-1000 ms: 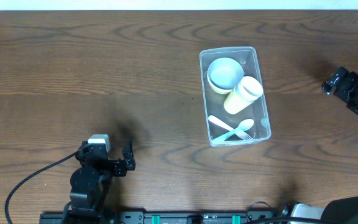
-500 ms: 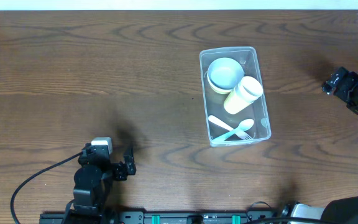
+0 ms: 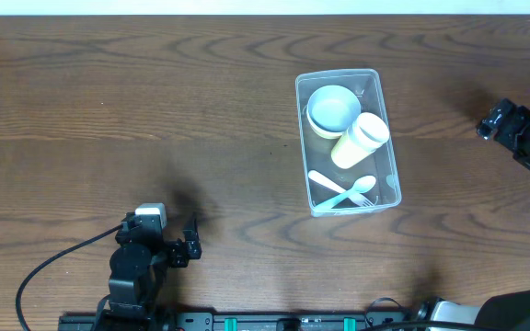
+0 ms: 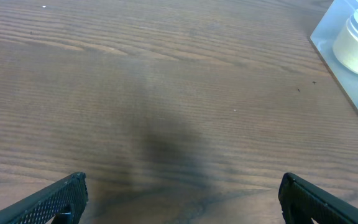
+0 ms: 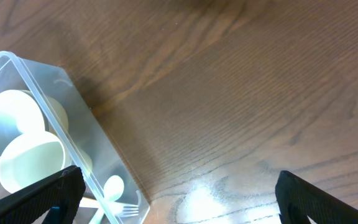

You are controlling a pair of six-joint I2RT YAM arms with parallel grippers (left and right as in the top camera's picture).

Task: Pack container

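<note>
surface: dark brown wood-grain table (image 3: 155, 110) | directly on it: clear plastic container (image 3: 338, 73), upright, flat on the wood | place: well apart from left gripper (image 3: 190, 241), nearer right gripper (image 3: 491, 123), touching neither

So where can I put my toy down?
Big bare wood stretches left of the container, up to the left gripper. A narrower bare strip separates container and right gripper. Inside the container is crowded: bowl, cup, spoon, fork.

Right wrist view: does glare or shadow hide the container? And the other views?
Right wrist view: a glare patch on the table, clear of the container, which is readable. Left wrist view: a soft shadow mid-table, no glare. Overhead view: even light, faint shadows only.
</note>
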